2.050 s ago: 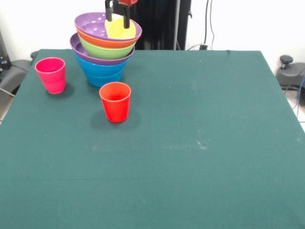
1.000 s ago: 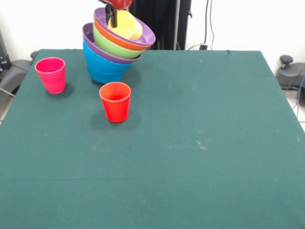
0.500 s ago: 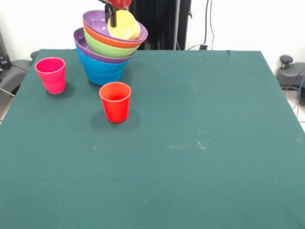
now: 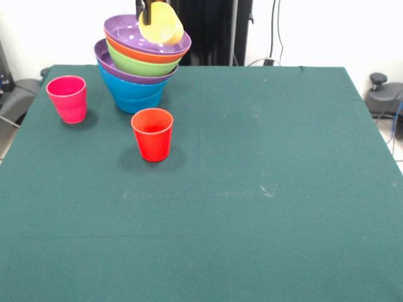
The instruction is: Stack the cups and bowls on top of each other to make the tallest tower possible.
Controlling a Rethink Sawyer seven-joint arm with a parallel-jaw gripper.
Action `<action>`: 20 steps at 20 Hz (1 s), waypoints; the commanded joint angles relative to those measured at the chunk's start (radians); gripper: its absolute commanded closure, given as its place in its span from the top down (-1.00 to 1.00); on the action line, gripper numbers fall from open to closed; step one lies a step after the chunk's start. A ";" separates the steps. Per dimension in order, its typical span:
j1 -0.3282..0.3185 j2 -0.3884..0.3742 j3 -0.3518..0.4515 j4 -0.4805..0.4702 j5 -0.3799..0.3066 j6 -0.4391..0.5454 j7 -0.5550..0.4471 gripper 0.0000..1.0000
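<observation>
Black gripper (image 4: 148,9) at top edge grips small yellow plastic cup (image 4: 162,24), tilted, over nested tower of glossy bowls (image 4: 138,69) w/ purple rim uppermost. Red plastic cup (image 4: 152,134) and pink-magenta cup (image 4: 67,99) upright on green table cloth (image 4: 264,189), near tower.

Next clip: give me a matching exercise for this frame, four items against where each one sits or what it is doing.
Things:
1. red cup
2. pink cup
3. yellow cup
4. blue bowl

Places or states:
A. lowest in the tower, on the cloth
B. tilted, above the top purple bowl, at the gripper
C. upright, alone near the table's left edge
D. upright, just in front of the tower

Pairs: 1-D, 2-C, 3-B, 4-A
</observation>
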 commanded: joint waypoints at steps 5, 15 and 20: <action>-0.007 -0.150 0.094 -0.013 0.037 0.229 -0.131 -1.00; 0.000 -0.086 0.108 -0.053 0.000 0.163 -0.067 -1.00; 0.082 0.022 0.111 -0.169 -0.008 0.150 0.047 -1.00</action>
